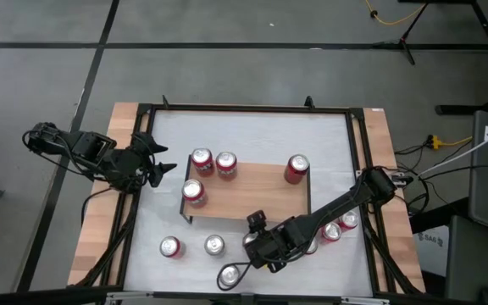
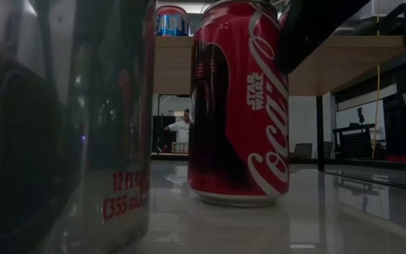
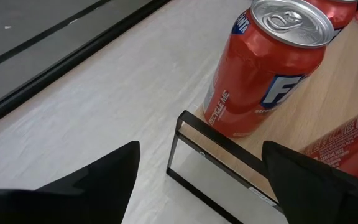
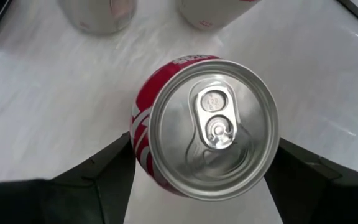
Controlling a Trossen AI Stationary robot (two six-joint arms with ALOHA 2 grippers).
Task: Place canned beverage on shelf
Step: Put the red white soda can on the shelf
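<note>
Right gripper [image 1: 256, 240], high view: over a can [image 1: 230, 275] near the shelf [image 1: 252, 191], off it; right wrist view: fingers [image 4: 104, 180] flank that can [image 4: 207, 127], closing, grip unconfirmed; we fear it tipping; left gripper [image 1: 161, 158], beside the shelf, open, empty.

- can [image 4: 207, 127]: glossy red painted metal wall, bare brushed aluminium lid, shiny pull tab
- shelf [image 1: 261, 191]: light matt wood plank top with visible grain, thin black metal frame, semi-matt
- table [image 1: 252, 135]: smooth white surface with faint sheen, light wood strips along left and right edges, black metal rim
- right gripper [image 4: 204, 180] fingers [image 4: 104, 177]: matt black, plastic-looking
</note>
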